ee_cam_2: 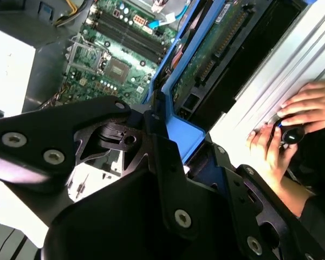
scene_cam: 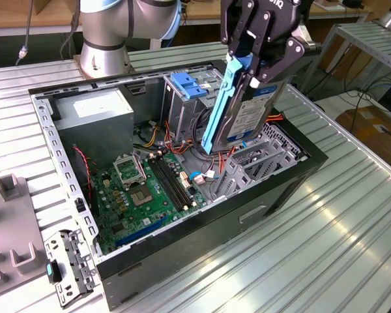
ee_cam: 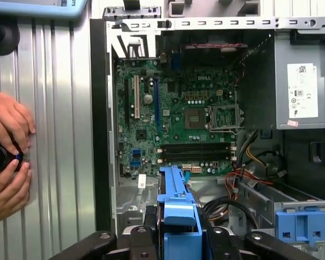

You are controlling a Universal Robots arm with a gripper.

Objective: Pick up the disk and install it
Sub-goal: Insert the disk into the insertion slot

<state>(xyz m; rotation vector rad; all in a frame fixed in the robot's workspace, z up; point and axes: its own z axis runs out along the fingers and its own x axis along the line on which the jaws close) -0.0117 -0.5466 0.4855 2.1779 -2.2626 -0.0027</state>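
Exterior view oblique, wrist views above motherboard (ee_cam: 184,119)

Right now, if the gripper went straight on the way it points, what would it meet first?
The gripper, shut on the disk, points down into the open computer case. The disk's lower end leads, and would probably meet the loose cables beside the motherboard first; depth there is unclear.

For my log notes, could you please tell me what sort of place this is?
Probably a robotics lab workbench: an opened computer case lies on a ribbed metal table, and a robot arm's claw holds the disk over it.
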